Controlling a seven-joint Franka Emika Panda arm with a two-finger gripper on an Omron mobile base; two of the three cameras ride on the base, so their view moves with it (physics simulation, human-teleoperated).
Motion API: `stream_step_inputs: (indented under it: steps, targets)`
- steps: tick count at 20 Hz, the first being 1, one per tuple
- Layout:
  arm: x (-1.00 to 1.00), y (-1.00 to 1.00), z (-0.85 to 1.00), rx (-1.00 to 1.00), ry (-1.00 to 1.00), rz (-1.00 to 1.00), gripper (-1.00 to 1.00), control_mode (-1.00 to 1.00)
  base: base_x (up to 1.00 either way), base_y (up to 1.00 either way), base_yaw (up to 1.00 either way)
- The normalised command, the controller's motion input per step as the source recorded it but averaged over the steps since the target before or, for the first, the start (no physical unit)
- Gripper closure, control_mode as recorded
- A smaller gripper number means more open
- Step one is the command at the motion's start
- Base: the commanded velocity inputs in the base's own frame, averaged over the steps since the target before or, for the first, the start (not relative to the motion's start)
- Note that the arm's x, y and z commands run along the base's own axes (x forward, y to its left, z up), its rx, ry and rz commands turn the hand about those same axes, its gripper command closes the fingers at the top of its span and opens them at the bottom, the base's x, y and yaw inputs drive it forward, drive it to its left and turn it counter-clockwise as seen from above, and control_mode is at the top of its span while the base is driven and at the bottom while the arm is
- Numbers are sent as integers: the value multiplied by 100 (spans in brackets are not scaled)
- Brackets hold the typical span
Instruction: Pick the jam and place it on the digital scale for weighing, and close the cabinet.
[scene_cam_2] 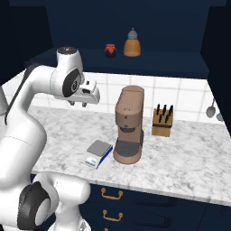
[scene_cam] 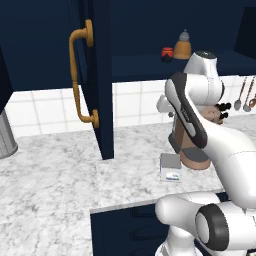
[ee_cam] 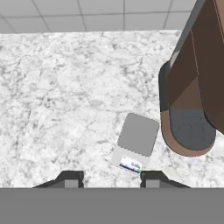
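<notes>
1. On my left base view the cabinet (scene_cam: 95,75) door stands swung out over the marble counter (scene_cam: 50,170), edge-on to me, its curved golden-orange handle (scene_cam: 80,75) facing left. It hangs well to the left of the gripper and is not shut. A grey ribbed bin (scene_cam: 6,135) sits at the far left edge.

2. Moving right, I see the gripper (scene_cam_2: 78,103) in my right base view, hanging in the air above the counter with its fingertips pointing down. In the hand view the two dark fingertips (ee_cam: 70,178) stand wide apart with nothing between them, so the fingers are spread and hold nothing.

3. The digital scale (ee_cam: 135,141) lies flat on the counter below the fingers, a little toward the right finger in the hand view. Its grey plate is bare and its white front edge with the small display faces the fingertips. In the right base view the scale (scene_cam_2: 99,153) is below and to the right of the gripper.

4. The jam (scene_cam_2: 110,50) sits on the open cabinet shelf, above the fingers and to their right, well apart from them. The orange bell-shaped bottle (scene_cam_2: 131,45) with a grey cap stands just beside it on the right.

5. The brown coffee machine (scene_cam_2: 128,131) stands just beside the scale on its right, lower than the fingers.

6. Further right is a wooden knife block (scene_cam_2: 163,121) against the tiled wall, and utensils (scene_cam: 245,95) hang on the wall in the left base view.
</notes>
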Motion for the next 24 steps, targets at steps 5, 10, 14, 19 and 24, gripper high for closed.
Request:
stream_step_inputs:
  steps: [5, 10, 14, 19, 24]
  targets:
    - [-34, 0, 0, 0, -9, 0, -100, -100, 0, 0, 0]
    - [-61, 1, 53, -1, -19, -5, -100, -100, 0, 0, 0]
    - [-71, 0, 86, -7, -20, -7, -100, -100, 0, 0, 0]
    - [-39, 0, 79, -7, -19, -7, -100, -100, 0, 0, 0]
    - [-1, -12, 47, -2, -29, -5, -100, -100, 0, 0, 0]
